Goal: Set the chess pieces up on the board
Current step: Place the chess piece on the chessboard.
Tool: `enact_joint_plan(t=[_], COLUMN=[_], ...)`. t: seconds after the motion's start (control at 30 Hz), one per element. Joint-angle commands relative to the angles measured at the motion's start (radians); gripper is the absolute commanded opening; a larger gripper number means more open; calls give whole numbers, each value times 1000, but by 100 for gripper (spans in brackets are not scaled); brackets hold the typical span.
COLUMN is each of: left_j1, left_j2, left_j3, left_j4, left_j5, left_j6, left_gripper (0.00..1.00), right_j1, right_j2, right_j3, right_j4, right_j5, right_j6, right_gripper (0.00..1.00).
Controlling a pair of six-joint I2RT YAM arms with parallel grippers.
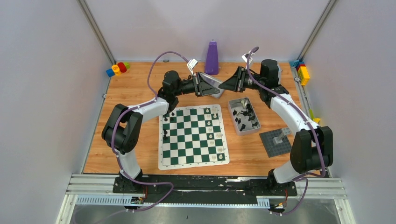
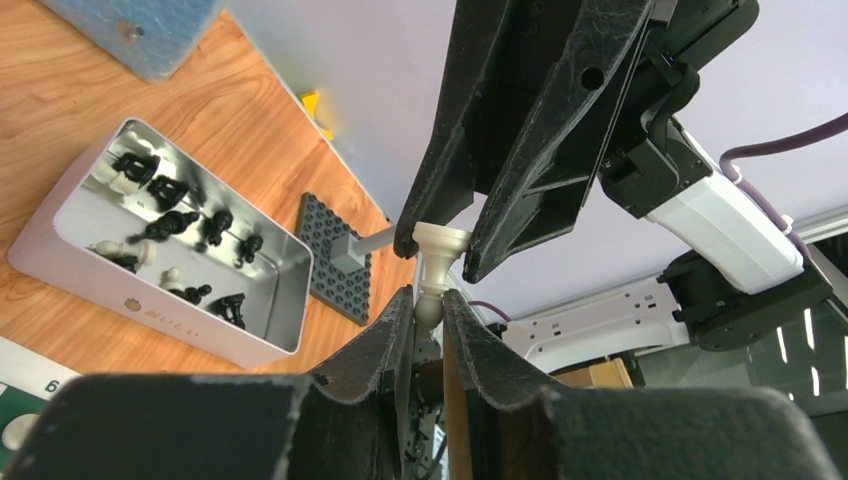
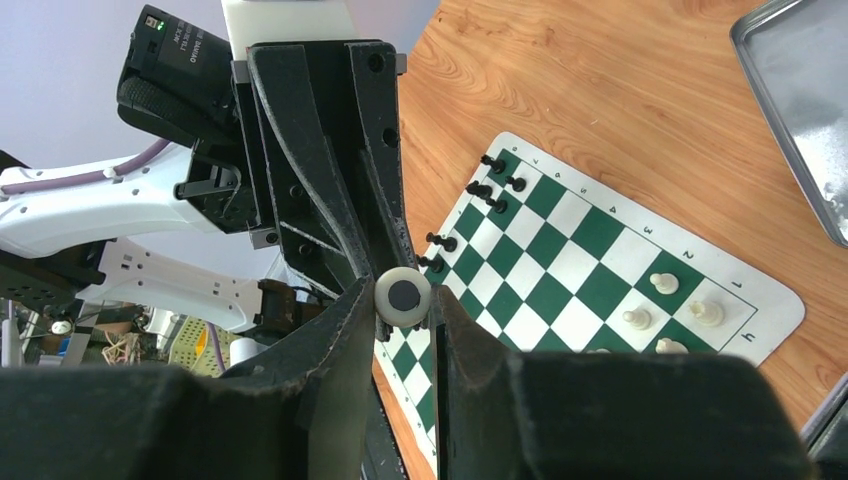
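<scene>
My two hands meet tip to tip in the air over the far part of the table [image 1: 140,154], just past the far edge of the board [image 1: 194,164]. Between them is one cream-white piece [image 2: 438,240], lying along the line from one hand to the other. My left hand [image 2: 428,303] is clamped on its round head, with a finger pressing on each side. My right hand [image 3: 404,300] grips the wide foot by its rim, so the round underside with its dark centre disc faces my right wrist. Both hands grasp this same piece, and it touches nothing else. A silver tray [image 3: 800,100] lies on the table below them.

On the board, black pieces [image 1: 166,134] stand along the left edge and white pieces [image 1: 211,135] stand in the right-hand columns. Just right of the board an open tin [image 2: 130,300] holds loose pieces [image 2: 175,225], mostly black with a few pale ones, lying on their sides.

Digits run along the board's white border. From my right wrist I read 1 at the corner, then 2 and 3, and from my left wrist I read a letter G. The tin's side wall carries small Japanese lettering that may say "おいしい", but I cannot be sure. A black box [image 3: 180,60] on my left arm has white print too small to read.
</scene>
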Motion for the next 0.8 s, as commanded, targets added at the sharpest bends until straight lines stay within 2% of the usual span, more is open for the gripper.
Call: enact_joint_plan(t=[0.0,0.43,0.57,0.77], left_j1=[10,10,10,11], left_j2=[-45,-47,-49,-51], left_j3=[37,50,55,55], left_j4=[5,-16,-21,-24], left_j5=[-4,10,12,12], left_j6=[26,35,36,37], left_gripper=[24,17,27,31], right_j1=[-7,-7,-7,-9], right_j2=[-56,-60,-67,-74], right_j3=[-10,-31,-38,-43], right_j4=[21,26,28,28], right_j5=[0,9,11,19], right_j6=[-29,-34,-36,-36], right_gripper=[25,25,25,23])
